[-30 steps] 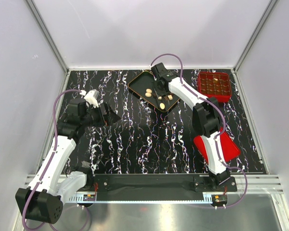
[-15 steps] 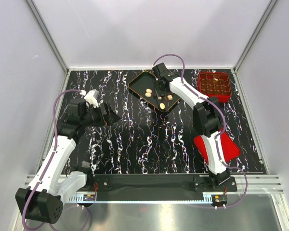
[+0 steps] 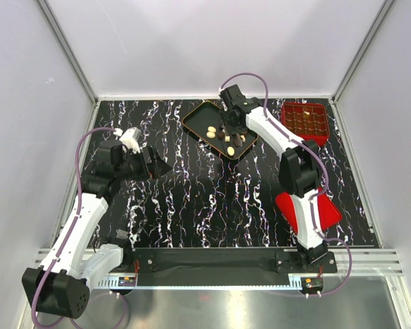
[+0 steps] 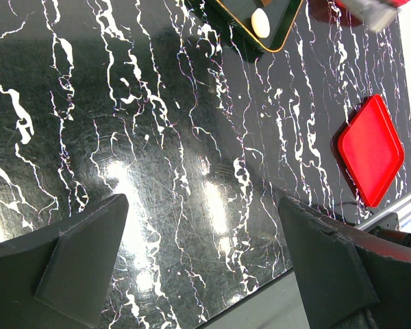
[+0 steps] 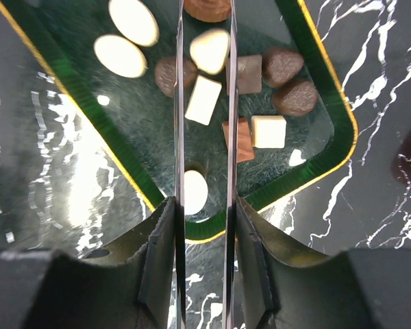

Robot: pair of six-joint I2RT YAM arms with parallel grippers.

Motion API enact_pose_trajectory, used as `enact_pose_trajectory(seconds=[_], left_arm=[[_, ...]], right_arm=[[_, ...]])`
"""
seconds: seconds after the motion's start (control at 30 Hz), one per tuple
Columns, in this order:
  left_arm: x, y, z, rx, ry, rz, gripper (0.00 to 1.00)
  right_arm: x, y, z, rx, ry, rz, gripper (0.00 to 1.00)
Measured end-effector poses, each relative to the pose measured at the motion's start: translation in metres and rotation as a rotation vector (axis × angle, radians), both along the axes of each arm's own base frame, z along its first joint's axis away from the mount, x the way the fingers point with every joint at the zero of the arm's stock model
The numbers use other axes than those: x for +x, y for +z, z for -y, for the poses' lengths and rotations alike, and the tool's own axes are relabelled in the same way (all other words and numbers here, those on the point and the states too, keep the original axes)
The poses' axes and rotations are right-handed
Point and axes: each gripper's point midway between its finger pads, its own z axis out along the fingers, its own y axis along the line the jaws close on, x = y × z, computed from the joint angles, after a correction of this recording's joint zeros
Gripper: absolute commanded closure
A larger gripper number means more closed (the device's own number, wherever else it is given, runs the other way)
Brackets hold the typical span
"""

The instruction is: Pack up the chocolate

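Right hand (image 3: 230,127) over the black orange-rimmed tray (image 5: 342,130), jaws narrow, straddling chocolates (image 5: 203,100) lying in it; can't tell if one's gripped. Left hand (image 4: 202,205) wide open above desk (image 4: 157,137), well apart.

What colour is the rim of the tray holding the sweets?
The tray rim is orange-gold, clearest in the right wrist view.

Between right gripper (image 5: 205,20) jaws: narrow lane, blocked by cream chocolate (image 5: 209,49), cream bar (image 5: 203,99), white oval (image 5: 194,192). Under left blade: dark round (image 5: 164,74). Hard against right blade: brown square (image 5: 248,66), more chocolates (image 5: 282,63) beyond. Behind jaws: tray (image 5: 315,171) rim. Between left gripper (image 4: 205,260) jaws: wide gap, only table (image 4: 157,137) below, free passage.
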Motion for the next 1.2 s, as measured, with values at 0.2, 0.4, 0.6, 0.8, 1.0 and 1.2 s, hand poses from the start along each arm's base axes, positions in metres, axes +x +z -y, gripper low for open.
enact_pose_trajectory(seconds=[0.2, 0.4, 0.6, 0.8, 1.0, 1.2], left_arm=[[0.0, 0.0, 0.0, 0.0, 0.0, 0.0, 0.01], [0.0, 0.0, 0.0, 0.0, 0.0, 0.001, 0.01], [0.0, 0.001, 0.0, -0.001, 0.0, 0.004, 0.01], [0.0, 0.001, 0.0, -0.001, -0.001, 0.004, 0.01], [0.0, 0.001, 0.0, -0.001, 0.0, 0.004, 0.01], [0.0, 0.001, 0.0, -0.001, -0.001, 0.004, 0.01]], right_arm=[[0.0, 0.04, 0.005, 0.064, -0.002, 0.054, 0.58], [0.009, 0.075, 0.067, 0.09, -0.11, 0.1, 0.58], [0.022, 0.089, 0.206, 0.021, -0.399, 0.15, 0.58], [0.028, 0.086, 0.266, -0.013, -0.532, 0.153, 0.58], [0.039, 0.065, 0.271, -0.014, -0.541, 0.12, 0.58], [0.042, 0.037, 0.281, -0.027, -0.559, 0.068, 0.55]])
